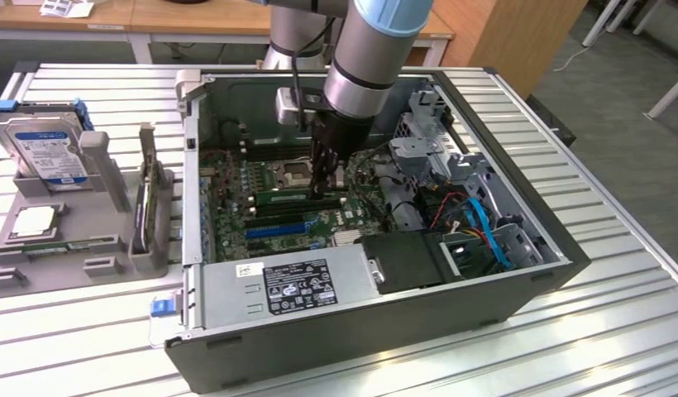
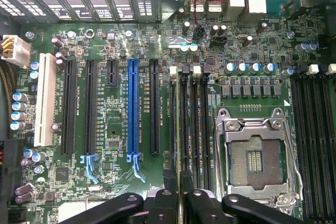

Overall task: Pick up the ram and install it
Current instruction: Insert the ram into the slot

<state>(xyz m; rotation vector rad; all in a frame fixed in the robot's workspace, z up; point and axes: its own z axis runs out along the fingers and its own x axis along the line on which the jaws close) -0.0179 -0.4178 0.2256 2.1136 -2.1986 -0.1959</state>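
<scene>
gripper: you're running it narrow, with both fingers clamping the ram; it's gripping, not empty.
ram: it's sitting edge-on between the fingertips, its thin top edge stretching away from the gripper.
alignment: the stick is looking parallel to the black memory slots directly beneath the gripper, and is lying over the outermost one of that bank.
depth: can't tell whether the stick's lower edge is touching the slot or hanging just above it.
latches: white latches are showing at the slots' far end from the gripper; can't tell if they're open.
step: judging from this, you're working the install stage. The pick-up is done, and the stick isn't yet reading as seated.
next move calls for: likely a straight, even press down, keeping the stick square to the slot and the notch matched, with no sideways drift into the neighbouring slot.
beside gripper: the CPU socket is lying near on one side, and the blue expansion slot on the other side, both on the motherboard.
further out: the arm is reaching down into the open case.
well apart: a hard drive is resting in a grey holder outside the case.
</scene>
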